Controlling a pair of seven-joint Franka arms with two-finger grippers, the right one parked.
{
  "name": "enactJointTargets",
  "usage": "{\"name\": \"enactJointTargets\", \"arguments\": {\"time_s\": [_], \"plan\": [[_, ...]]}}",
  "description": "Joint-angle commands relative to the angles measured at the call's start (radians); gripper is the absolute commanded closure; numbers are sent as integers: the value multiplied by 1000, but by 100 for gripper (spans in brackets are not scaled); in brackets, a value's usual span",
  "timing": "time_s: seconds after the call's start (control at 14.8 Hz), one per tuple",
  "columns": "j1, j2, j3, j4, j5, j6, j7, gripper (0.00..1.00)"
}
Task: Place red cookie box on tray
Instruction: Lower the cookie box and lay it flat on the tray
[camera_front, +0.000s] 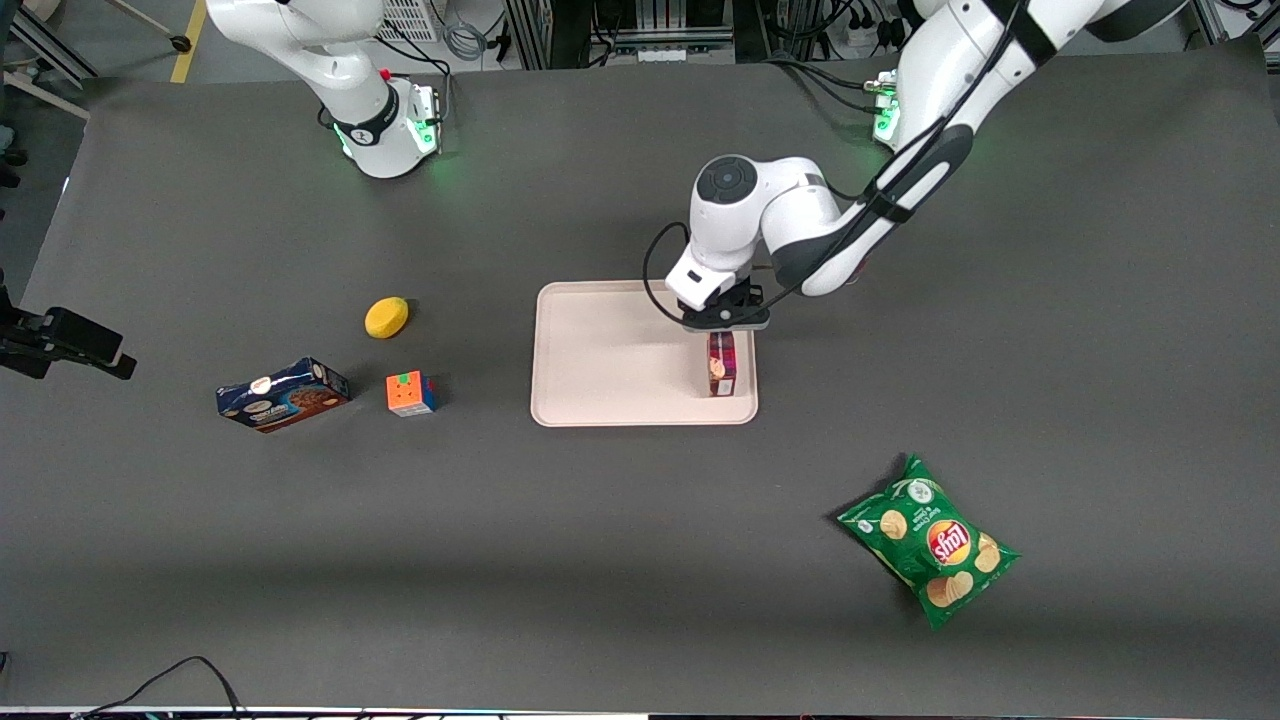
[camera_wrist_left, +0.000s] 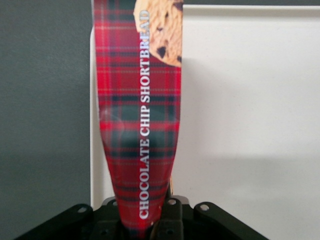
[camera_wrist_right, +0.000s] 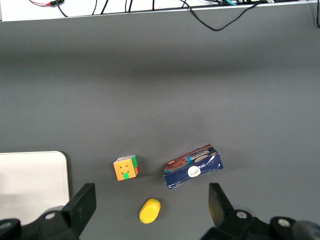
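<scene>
Red cookie box (camera_front: 722, 364) gripped over the tray (camera_front: 600, 360)

Nearest the front camera, "Lay's" is read on the green chip bag (camera_front: 930, 540); farther back, the box is held clamped by the gripper (camera_front: 726, 322) at the tray's edge toward the working arm, whether touching cannot be told. "CHOCOLATE CHIP SHORTBREAD" is legible only in the wrist view, the blue cookie box (camera_wrist_right: 193, 166), cube (camera_wrist_right: 125, 167) and yellow object (camera_wrist_right: 149, 210) elsewhere
</scene>
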Motion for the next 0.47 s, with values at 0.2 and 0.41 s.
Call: {"name": "enactJointTargets", "arguments": {"time_s": [0.2, 0.41], "plan": [[-13, 61, 19, 57, 34, -4, -23, 99], [-19, 75, 26, 87, 56, -7, -17, 99]]}}
